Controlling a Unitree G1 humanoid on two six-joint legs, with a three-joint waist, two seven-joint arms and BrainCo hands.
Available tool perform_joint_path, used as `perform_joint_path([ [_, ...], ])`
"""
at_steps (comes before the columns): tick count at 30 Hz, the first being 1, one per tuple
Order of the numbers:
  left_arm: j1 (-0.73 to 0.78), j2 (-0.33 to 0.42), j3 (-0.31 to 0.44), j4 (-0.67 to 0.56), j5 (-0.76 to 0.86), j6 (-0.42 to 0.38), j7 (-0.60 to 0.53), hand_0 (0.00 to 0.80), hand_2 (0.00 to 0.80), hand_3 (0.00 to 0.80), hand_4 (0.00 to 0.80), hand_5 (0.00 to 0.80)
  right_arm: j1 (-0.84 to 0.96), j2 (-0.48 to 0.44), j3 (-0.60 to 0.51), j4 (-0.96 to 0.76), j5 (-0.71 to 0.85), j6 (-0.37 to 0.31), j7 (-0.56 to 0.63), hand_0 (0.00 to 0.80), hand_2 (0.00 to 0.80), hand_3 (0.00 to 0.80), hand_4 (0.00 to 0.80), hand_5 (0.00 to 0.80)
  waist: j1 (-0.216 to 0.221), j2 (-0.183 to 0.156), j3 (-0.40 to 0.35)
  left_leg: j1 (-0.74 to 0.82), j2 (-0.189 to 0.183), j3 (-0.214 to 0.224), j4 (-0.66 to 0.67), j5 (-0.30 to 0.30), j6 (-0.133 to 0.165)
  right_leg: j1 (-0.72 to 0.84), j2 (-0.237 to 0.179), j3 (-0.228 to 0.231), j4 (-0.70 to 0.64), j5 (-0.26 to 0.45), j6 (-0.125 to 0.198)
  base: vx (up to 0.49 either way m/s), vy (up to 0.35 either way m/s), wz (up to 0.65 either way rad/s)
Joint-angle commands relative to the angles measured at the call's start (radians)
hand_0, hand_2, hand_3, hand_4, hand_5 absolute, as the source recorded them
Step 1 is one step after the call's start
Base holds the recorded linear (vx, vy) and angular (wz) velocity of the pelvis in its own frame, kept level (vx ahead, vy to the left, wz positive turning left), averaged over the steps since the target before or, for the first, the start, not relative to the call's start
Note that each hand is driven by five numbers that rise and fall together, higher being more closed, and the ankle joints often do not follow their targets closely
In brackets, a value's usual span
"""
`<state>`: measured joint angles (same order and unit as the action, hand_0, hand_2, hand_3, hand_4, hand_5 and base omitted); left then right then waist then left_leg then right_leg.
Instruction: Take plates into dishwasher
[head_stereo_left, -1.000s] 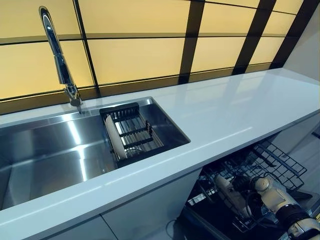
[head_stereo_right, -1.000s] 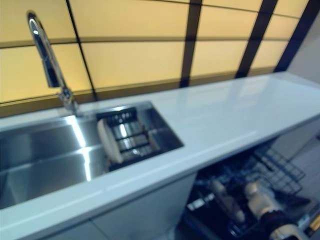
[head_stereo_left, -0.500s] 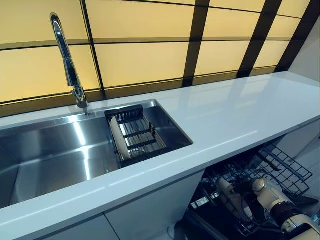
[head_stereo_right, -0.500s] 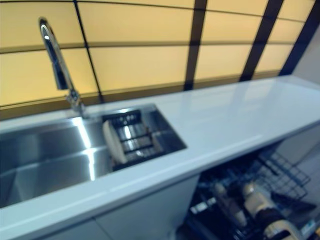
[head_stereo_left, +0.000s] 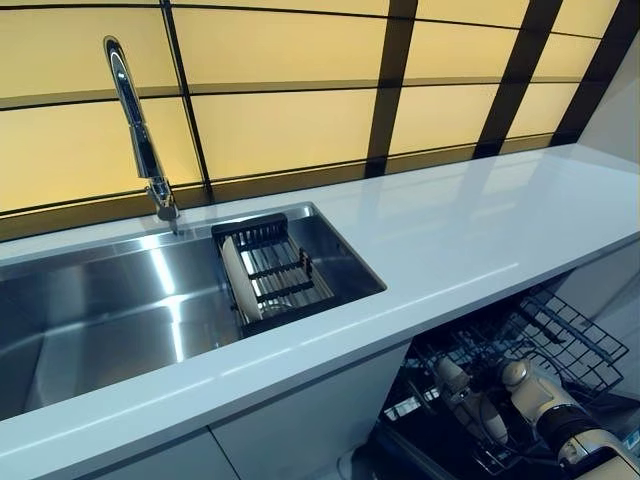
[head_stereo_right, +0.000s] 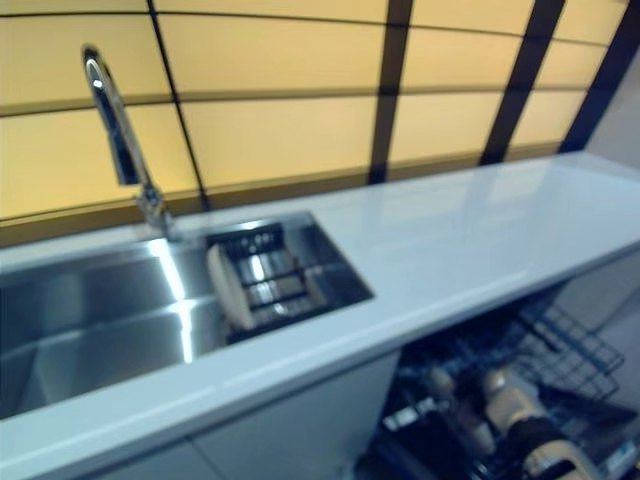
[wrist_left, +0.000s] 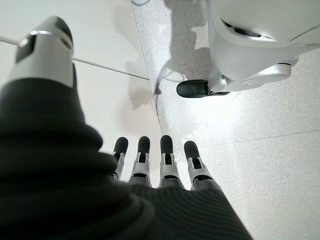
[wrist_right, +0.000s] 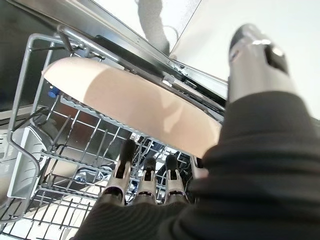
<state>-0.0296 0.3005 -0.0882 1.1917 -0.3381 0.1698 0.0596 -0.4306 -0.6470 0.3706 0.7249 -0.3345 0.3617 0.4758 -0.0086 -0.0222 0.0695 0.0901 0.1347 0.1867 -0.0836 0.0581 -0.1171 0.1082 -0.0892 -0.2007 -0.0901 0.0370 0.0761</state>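
right hand (wrist_right: 165, 200): low inside the pulled-out dishwasher rack (head_stereo_left: 560, 340), below the counter edge. Fingers (wrist_right: 125, 165) run out fairly straight toward the wire tines, thumb apart on the other side of the plate. Looks like the plate rim sits between thumb and fingers, but the hand is opening, letting go of the plate.
plate in rack (wrist_right: 130, 107): pale, cream-coloured, standing on edge across the wire rack, right in front of the right hand. In the head views it shows as a pale sliver (head_stereo_left: 470, 400) among the wires beside the arm.
plate in sink (head_stereo_left: 240, 278): second pale plate, upright on edge at the left end of the black drying basket (head_stereo_left: 285, 275).
drying basket: sits at the right end of the steel sink (head_stereo_left: 90, 310), just below the tap side.
tap (head_stereo_left: 135, 125): tall chrome, at the back rim of the sink, near the basket's back-left corner.
counter (head_stereo_left: 470, 220): white, runs right from the sink; dishwasher rack sticks out under it.
left hand (wrist_left: 150, 170): only in its own wrist view, fingers straight and relaxed, nothing in it, pointing at speckled floor (wrist_left: 250, 150) beside a white cabinet front (wrist_left: 75, 40).
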Motion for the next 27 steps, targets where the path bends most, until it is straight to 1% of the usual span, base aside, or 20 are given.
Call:
perform_joint_path([
  [1, -0.088, 0.012, -0.036, 0.038, -0.005, -0.004, -0.001, 0.0, 0.0, 0.0, 0.0, 0.0, -0.076, -0.001, 0.043, 0.02, -0.017, 0.013, 0.02, 0.0, 0.0, 0.0, 0.0, 0.0, 0.022, -0.04, 0.016, 0.009, -0.04, -0.028, 0.007, -0.016, 0.049, -0.021, -0.004, 0.022, 0.012, 0.019, 0.003, 0.0, 0.0, 0.0],
  [6, -0.086, 0.02, -0.028, 0.031, -0.006, 0.004, 0.0, 0.0, 0.0, 0.0, 0.0, 0.0, -0.08, -0.048, 0.018, -0.025, 0.019, 0.037, 0.053, 0.0, 0.0, 0.0, 0.0, 0.0, 0.012, -0.046, 0.017, 0.015, -0.038, -0.022, 0.005, -0.017, 0.048, -0.019, -0.001, 0.029, 0.013, 0.02, 0.004, 0.0, 0.0, 0.0],
  [8, -0.079, 0.026, -0.018, 0.025, -0.003, 0.007, -0.002, 0.0, 0.0, 0.0, 0.0, 0.0, -0.081, -0.084, -0.004, -0.075, 0.039, 0.06, 0.076, 0.0, 0.0, 0.0, 0.0, 0.0, 0.005, -0.051, 0.018, 0.019, -0.037, -0.017, 0.004, -0.018, 0.048, -0.018, 0.001, 0.034, 0.012, 0.021, 0.004, 0.0, 0.0, 0.0],
  [10, -0.075, 0.028, -0.011, 0.022, 0.001, 0.01, -0.001, 0.0, 0.0, 0.0, 0.0, 0.0, -0.079, -0.108, -0.019, -0.101, 0.047, 0.069, 0.087, 0.0, 0.0, 0.0, 0.0, 0.0, -0.001, -0.055, 0.017, 0.022, -0.035, -0.012, 0.003, -0.018, 0.047, -0.017, 0.001, 0.036, 0.012, 0.023, 0.005, 0.0, 0.0, 0.0],
  [11, -0.07, 0.032, -0.005, 0.016, -0.002, 0.016, 0.001, 0.0, 0.0, 0.0, 0.0, 0.0, -0.075, -0.14, -0.035, -0.141, 0.059, 0.082, 0.099, 0.0, 0.0, 0.0, 0.0, 0.0, -0.009, -0.059, 0.015, 0.026, -0.033, -0.006, 0.002, -0.019, 0.045, -0.016, 0.001, 0.04, 0.012, 0.024, 0.006, 0.0, 0.0, 0.0],
  [12, -0.069, 0.033, -0.005, 0.016, -0.002, 0.016, 0.001, 0.0, 0.0, 0.0, 0.0, 0.0, -0.073, -0.143, -0.037, -0.144, 0.059, 0.083, 0.1, 0.0, 0.0, 0.0, 0.0, 0.0, -0.009, -0.059, 0.015, 0.027, -0.033, -0.006, 0.002, -0.019, 0.045, -0.016, 0.001, 0.04, 0.012, 0.024, 0.006, 0.0, 0.0, 0.0],
  [16, -0.056, 0.037, 0.012, 0.011, -0.004, 0.019, 0.003, 0.0, 0.0, 0.0, 0.0, 0.0, -0.06, -0.239, -0.098, -0.2, 0.113, 0.073, 0.119, 0.0, 0.0, 0.0, 0.0, 0.0, -0.028, -0.07, 0.008, 0.035, -0.03, 0.009, 0.0, -0.02, 0.044, -0.015, 0.004, 0.052, 0.013, 0.026, 0.008, 0.007, 0.016, -0.01],
  [17, -0.055, 0.038, 0.015, 0.012, -0.003, 0.019, 0.004, 0.0, 0.0, 0.0, 0.0, 0.0, -0.057, -0.268, -0.116, -0.21, 0.14, 0.068, 0.108, 0.0, 0.0, 0.0, 0.0, 0.0, -0.033, -0.074, 0.006, 0.038, -0.029, 0.014, -0.001, -0.021, 0.044, -0.015, 0.005, 0.055, 0.013, 0.026, 0.009, 0.006, 0.027, -0.04],
  [18, -0.055, 0.037, 0.015, 0.012, -0.004, 0.019, 0.005, 0.0, 0.0, 0.0, 0.0, 0.0, -0.056, -0.271, -0.119, -0.211, 0.141, 0.067, 0.108, 0.0, 0.0, 0.0, 0.0, 0.0, -0.034, -0.074, 0.006, 0.038, -0.028, 0.014, -0.001, -0.021, 0.044, -0.015, 0.005, 0.056, 0.013, 0.026, 0.009, -0.001, 0.032, -0.04],
  [22, -0.043, 0.034, 0.021, 0.023, -0.011, 0.006, 0.015, 0.0, 0.0, 0.0, 0.0, 0.0, -0.058, -0.38, -0.187, -0.235, 0.232, 0.047, 0.095, 0.0, 0.0, 0.0, 0.0, 0.0, -0.05, -0.089, -0.005, 0.042, -0.027, 0.029, -0.002, -0.024, 0.046, -0.017, 0.009, 0.068, 0.016, 0.027, 0.009, -0.001, 0.03, -0.08],
  [27, -0.035, 0.036, 0.022, 0.035, -0.017, -0.006, 0.012, 0.0, 0.0, 0.0, 0.0, 0.0, -0.079, -0.448, -0.209, -0.229, 0.283, 0.037, 0.1, 0.0, 0.0, 0.0, 0.0, 0.0, -0.055, -0.098, -0.014, 0.044, -0.027, 0.037, -0.001, -0.026, 0.048, -0.018, 0.01, 0.075, 0.017, 0.028, 0.009, -0.004, 0.022, -0.07],
])
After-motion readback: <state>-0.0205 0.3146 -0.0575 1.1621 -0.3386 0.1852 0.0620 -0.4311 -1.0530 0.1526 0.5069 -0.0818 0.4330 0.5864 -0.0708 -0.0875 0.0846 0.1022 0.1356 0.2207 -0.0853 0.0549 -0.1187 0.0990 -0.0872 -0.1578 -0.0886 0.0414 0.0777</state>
